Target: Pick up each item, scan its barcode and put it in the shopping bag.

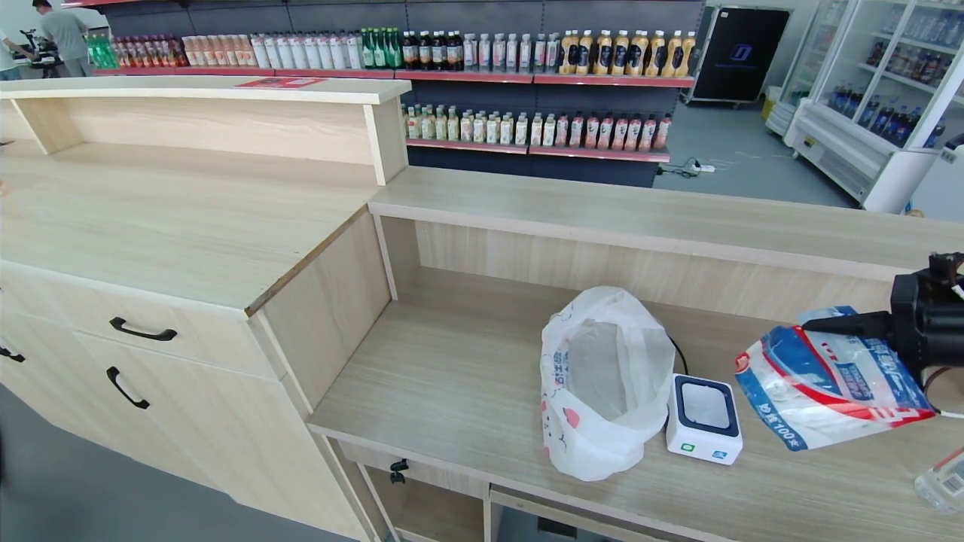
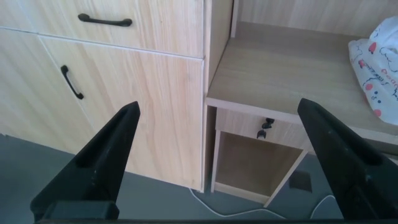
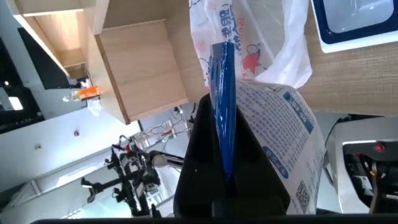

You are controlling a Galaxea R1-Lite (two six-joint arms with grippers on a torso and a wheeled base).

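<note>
My right gripper (image 1: 837, 325) is shut on the top edge of a blue, red and white plastic package (image 1: 825, 380), which hangs just above the counter to the right of the scanner (image 1: 704, 418). In the right wrist view the package (image 3: 289, 134) is pinched by its blue seam in the right gripper (image 3: 222, 118), with the white shopping bag (image 3: 261, 37) and the scanner (image 3: 354, 18) beyond. The shopping bag (image 1: 602, 384) stands open on the counter, left of the scanner. My left gripper (image 2: 217, 155) is open and holds nothing, raised in front of the counter.
A clear bottle (image 1: 941, 482) lies at the counter's front right corner. A raised ledge (image 1: 640, 218) runs behind the work surface. On the left stands a taller cabinet with drawers (image 1: 143, 331). Shelves of drinks (image 1: 527, 90) fill the background.
</note>
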